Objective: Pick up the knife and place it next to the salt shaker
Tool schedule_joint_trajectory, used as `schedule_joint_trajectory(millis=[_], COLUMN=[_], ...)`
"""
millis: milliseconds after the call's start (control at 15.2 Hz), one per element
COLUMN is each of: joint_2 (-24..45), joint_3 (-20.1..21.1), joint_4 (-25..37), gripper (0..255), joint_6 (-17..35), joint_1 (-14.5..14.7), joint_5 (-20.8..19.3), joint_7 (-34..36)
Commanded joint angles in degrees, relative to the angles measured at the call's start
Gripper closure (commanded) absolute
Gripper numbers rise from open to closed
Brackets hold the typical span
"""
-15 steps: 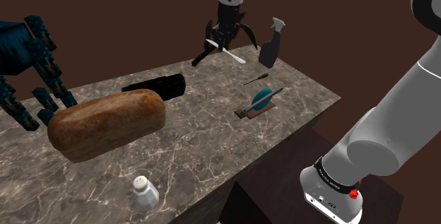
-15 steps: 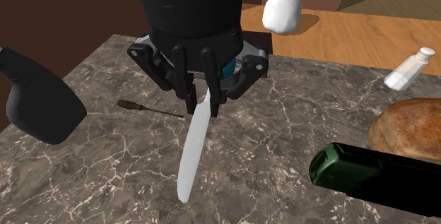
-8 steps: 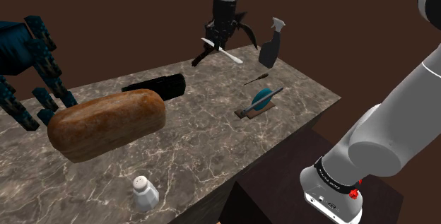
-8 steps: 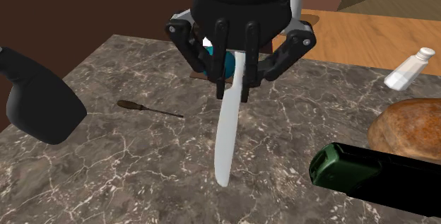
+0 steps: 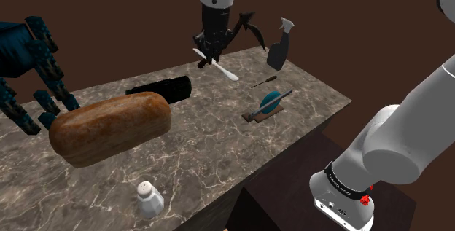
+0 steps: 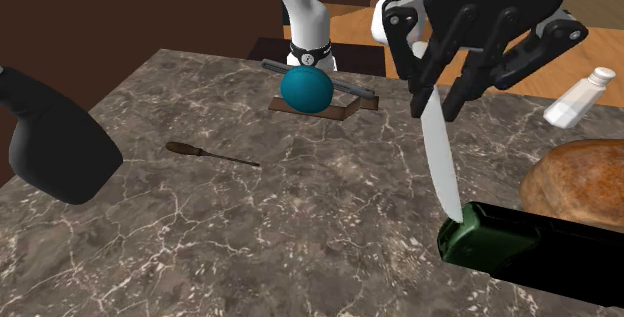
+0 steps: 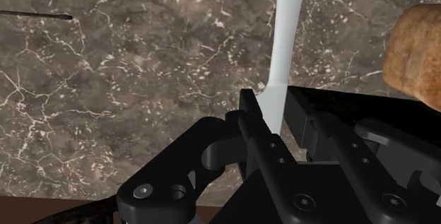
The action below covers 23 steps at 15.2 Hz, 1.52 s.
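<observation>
- The all-black two-finger end effector (image 6: 440, 93) is gripping the handle end of the white-bladed knife (image 6: 441, 160). Its fingers are closing on it from both sides, and the blade is pointing crosswise to the fingers.
- The knife is hanging in the air, clear of the dark veined marble table (image 6: 250, 225).
- Over the last second the end effector is carrying the knife sideways, away from the thin dark screwdriver (image 6: 210, 153) and towards the bread side of the table. I judge that the pick is done and the carry is under way.
- Just beyond the blade tip, a dark green-and-black box-shaped object (image 6: 540, 250) is lying on the table. A brown crusty loaf of bread (image 6: 582, 180) is sitting beside it.
- The small white salt shaker with a grey cap (image 5: 150, 198) is standing well apart from the end effector, beyond the loaf. More travel and a lowering are probably remaining.
</observation>
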Motion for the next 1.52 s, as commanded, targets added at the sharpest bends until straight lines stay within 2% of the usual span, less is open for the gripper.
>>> schedule_joint_trajectory(millis=[0, 462, 924, 1452], joint_2=[-0.36, 1.12, 5.31, 6.09], joint_3=[1.40, 6.49, 11.17, 11.15], joint_4=[-0.19, 1.60, 6.37, 1.07], gripper=[255, 255, 255, 255], joint_6=[-0.17, -0.58, -1.56, 4.44], joint_1=[1.30, 5.90, 10.61, 10.66], joint_5=[0.18, 0.00, -1.60, -1.99], joint_7=[2.75, 12.51, 22.28, 22.58])
